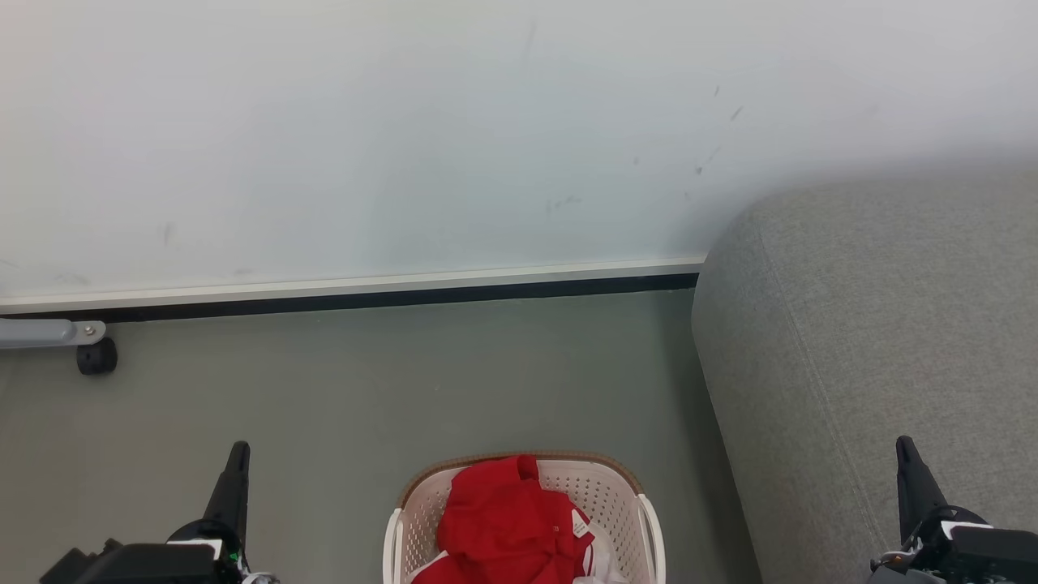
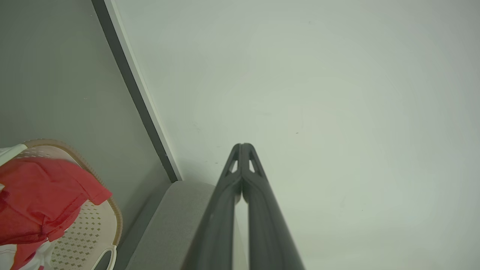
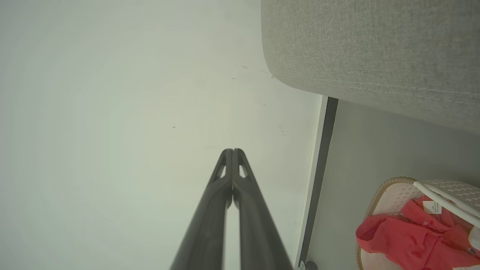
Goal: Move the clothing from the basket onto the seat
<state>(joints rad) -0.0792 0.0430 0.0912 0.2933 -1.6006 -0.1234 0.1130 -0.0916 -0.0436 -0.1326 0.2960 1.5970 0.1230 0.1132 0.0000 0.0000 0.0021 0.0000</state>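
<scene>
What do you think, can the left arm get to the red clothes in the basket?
Probably yes. The red clothes lie heaped in the open laundry basket with nothing over them, and bare floor lies between it and the left fingers. Those are shut, so they'd have to open first.

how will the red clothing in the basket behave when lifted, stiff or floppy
Probably floppy: the red clothing lies crumpled in soft folds, so it should sag and hang when lifted. Likely light, being thin fabric. Heaped against the basket rim, it may drag or snag there.
</scene>
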